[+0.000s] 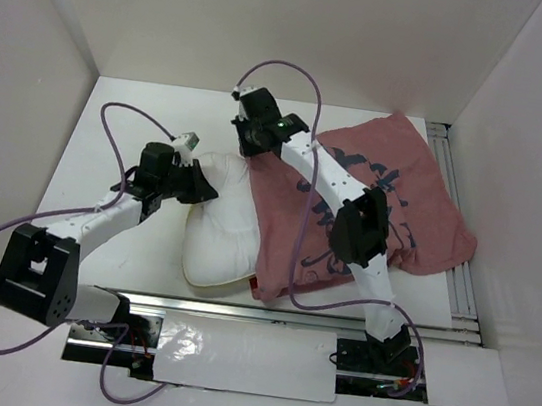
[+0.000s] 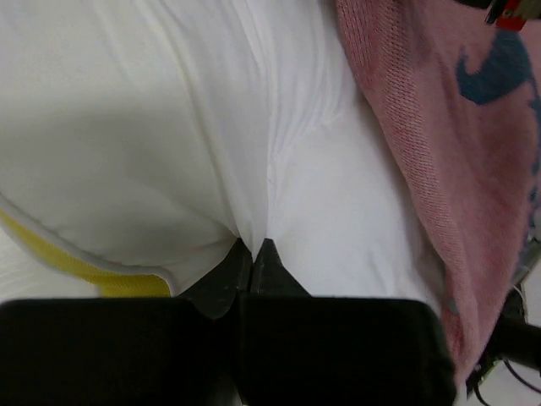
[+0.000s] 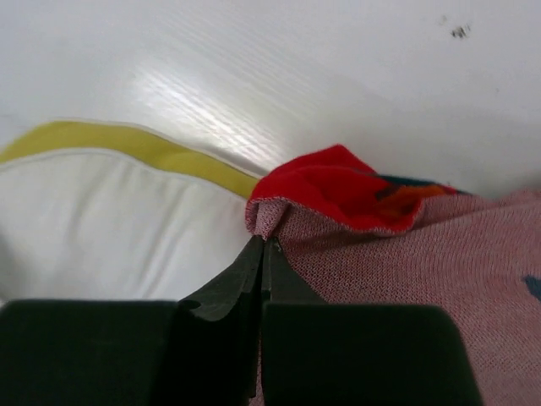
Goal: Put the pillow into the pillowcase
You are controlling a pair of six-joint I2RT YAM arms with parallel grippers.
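Your left gripper (image 2: pixel 254 247) is pinched shut on a fold of the pillow (image 1: pixel 219 226), which sticks out at 9 o'clock from the pillowcase (image 1: pixel 408 197); your right gripper (image 3: pixel 263 245) clamps its hem. Push hard and that thin hem pinch may slip, bunching the opening.

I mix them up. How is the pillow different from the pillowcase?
The pillow is white and puffy; the pillowcase is pinkish red with dark blue marks. The pillow has a yellow edge; the pillowcase has a bright red other side. The left fingers pinch the pillow, the right fingers the pillowcase. Both are soft cloth.
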